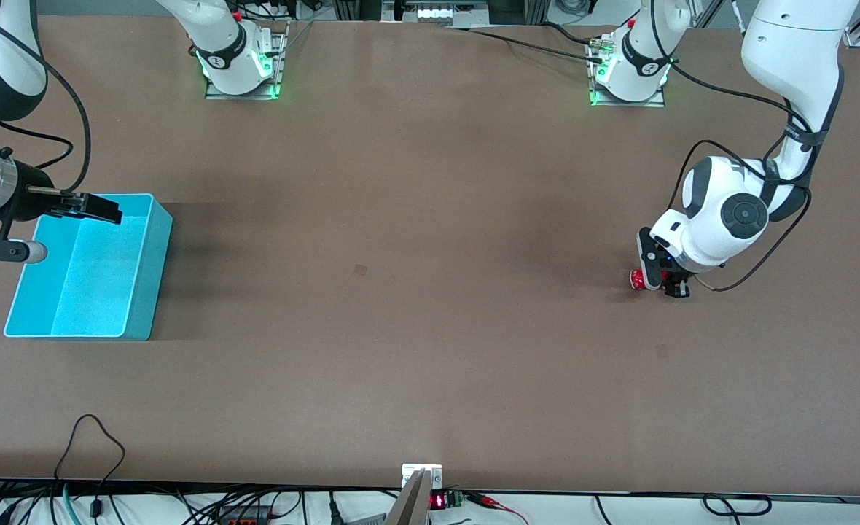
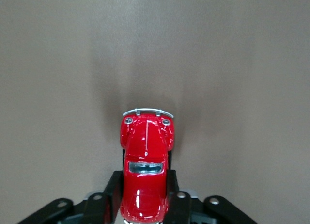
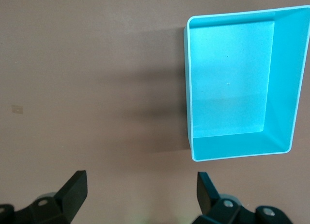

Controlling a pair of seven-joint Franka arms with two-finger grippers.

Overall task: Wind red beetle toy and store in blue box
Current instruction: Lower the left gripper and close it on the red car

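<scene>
The red beetle toy (image 1: 638, 279) is a small glossy red car at table level toward the left arm's end of the table. My left gripper (image 1: 662, 281) is shut on it. In the left wrist view the black fingers (image 2: 112, 195) press both sides of the red beetle toy's (image 2: 144, 151) rear half, and its silvery bumper points away from the left gripper (image 2: 144, 199). The blue box (image 1: 154, 281) stands empty at the right arm's end. My right gripper (image 1: 91, 207) hangs open above the box's end nearest the robots' bases, with nothing between its fingers (image 3: 72, 190).
The brown table stretches bare between the toy and the blue box (image 3: 188, 88). Both arm bases (image 1: 240, 65) stand at the table edge farthest from the front camera. Cables and a small clamp (image 1: 421, 477) lie along the nearest edge.
</scene>
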